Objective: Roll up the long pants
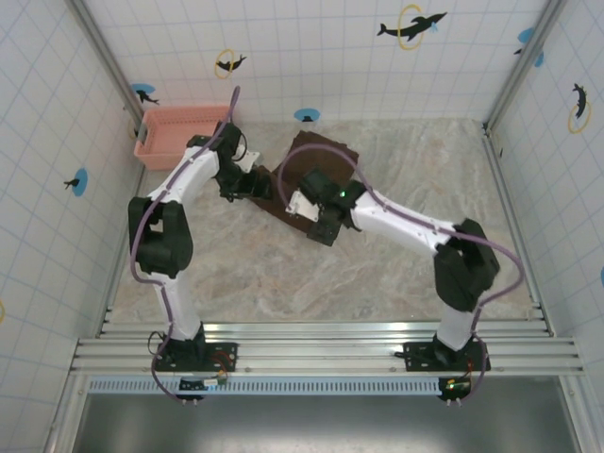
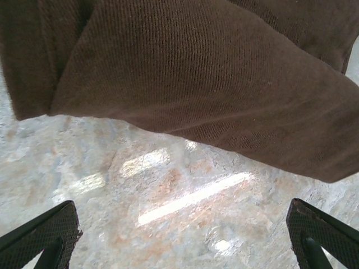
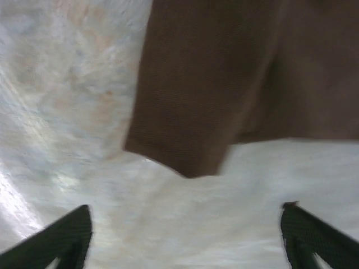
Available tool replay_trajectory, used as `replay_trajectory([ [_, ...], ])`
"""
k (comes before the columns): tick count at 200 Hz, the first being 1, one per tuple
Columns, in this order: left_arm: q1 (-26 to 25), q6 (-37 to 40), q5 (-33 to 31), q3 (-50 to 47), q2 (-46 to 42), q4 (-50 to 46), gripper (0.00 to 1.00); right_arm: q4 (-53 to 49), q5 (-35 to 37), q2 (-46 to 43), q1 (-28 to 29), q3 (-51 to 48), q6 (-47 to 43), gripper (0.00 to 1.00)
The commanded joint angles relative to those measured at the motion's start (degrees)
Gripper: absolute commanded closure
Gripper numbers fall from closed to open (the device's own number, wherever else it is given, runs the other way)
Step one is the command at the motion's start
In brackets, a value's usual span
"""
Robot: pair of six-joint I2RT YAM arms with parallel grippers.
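Far-left corner of the beige marbled table top (image 1: 377,274): shallow rectangular pink plastic basket (image 1: 175,132), backed against the white tiled wall (image 1: 311,57). Shows its own pink floor inside; near right corner hidden under the left arm

Out on the table, to the right of that basket and not in it: long pants of plain dark brown soft cloth (image 1: 330,156), spread out at the middle of the far half. Lies flat on the marble between the two wrists

Left wrist view: left gripper (image 2: 179,235) spread wide, black textured fingers (image 2: 47,232) at the two lower corners, bare marble between them. Grips nothing. Thick folded edge of the brown cloth ahead of the tips, apart from them, resting on the table

Right wrist view, blurred: right gripper (image 3: 185,238) likewise wide apart, dark fingers (image 3: 64,235) low at either side, pale marble between. Holds nothing. Corner of the brown cloth ahead, lying on the table

Top view: both wrists close against the cloth, left one on its left edge, right one over its near side
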Motion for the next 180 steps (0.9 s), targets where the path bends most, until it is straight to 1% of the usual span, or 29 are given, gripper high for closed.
replay_trajectory([
  [1,0.00,-1.32,2.31,1.42,2.38,1.58,0.03,23.83,27.53,-6.08,4.92,-7.42,-17.23,0.02],
  [8,-0.01,-1.12,2.38,2.21,3.03,1.43,0.03,23.74,23.48,-6.28,3.60,-6.80,-12.27,0.02],
  [15,-0.02,-1.11,2.21,2.93,3.59,1.27,0.02,19.69,17.29,-5.36,1.32,-3.62,-1.98,0.02],
  [17,-0.01,-1.09,2.34,3.05,3.71,1.31,0.02,16.75,15.08,-4.89,0.16,-2.56,0.63,0.02],
  [22,-0.03,-1.02,2.33,3.35,4.03,1.37,0.03,9.91,3.45,-3.08,-2.76,1.48,6.27,0.02],
  [27,-0.03,-0.96,2.34,3.53,4.28,1.53,0.03,3.83,-7.03,-0.47,-5.43,5.77,8.03,0.02],
  [32,0.00,-1.00,2.28,3.62,4.35,1.66,0.03,-0.96,-12.75,2.75,-6.96,10.31,10.01,0.02],
  [37,0.00,-1.13,2.02,3.64,4.44,1.95,0.02,-5.95,-14.70,6.09,-7.52,14.55,11.21,0.02],
  [41,-0.07,-1.27,2.20,3.56,4.44,2.20,0.02,-8.71,-14.35,8.35,-7.24,16.91,10.80,0.02],
  [48,0.00,-1.07,2.14,3.50,4.50,2.57,0.02,-10.74,-10.14,10.85,-5.28,18.62,8.37,0.02],
  [55,-0.03,-1.09,1.79,3.38,4.51,2.98,0.02,-8.60,-6.79,11.18,-3.14,16.82,5.89,0.02],
  [61,0.00,-1.10,1.52,3.29,4.62,3.24,0.03,-6.04,-3.94,11.13,-1.60,15.55,6.13,0.02],
  [77,-0.02,-1.34,1.73,3.68,5.49,3.65,0.02,-4.17,-1.46,12.53,0.92,15.08,6.66,0.02],
  [89,0.00,-1.62,1.61,4.29,6.09,3.58,0.03,-4.93,1.52,13.52,2.96,15.37,5.46,0.02],
  [111,-0.05,-1.92,1.95,5.52,7.71,3.60,0.02,-2.74,2.51,11.32,4.60,11.49,6.07,0.02],
  [131,-0.04,-2.15,1.87,6.69,9.87,3.53,0.02,-2.01,3.94,11.21,6.32,9.10,4.08,0.02],
  [146,-0.01,-3.05,1.47,7.32,11.62,3.44,0.03,-0.34,5.58,12.39,7.00,8.09,4.33,0.02],
  [154,-0.04,-3.51,1.62,7.34,12.26,3.83,0.03,0.58,7.62,13.68,7.04,7.98,5.00,0.02],
  [175,-0.01,-4.34,2.10,6.99,13.22,4.64,0.03,1.98,8.65,17.77,6.96,8.56,5.15,0.02],
  [180,0.00,-4.43,2.35,6.91,13.40,4.74,0.03,2.29,7.86,18.63,6.81,8.70,5.18,0.02],
])
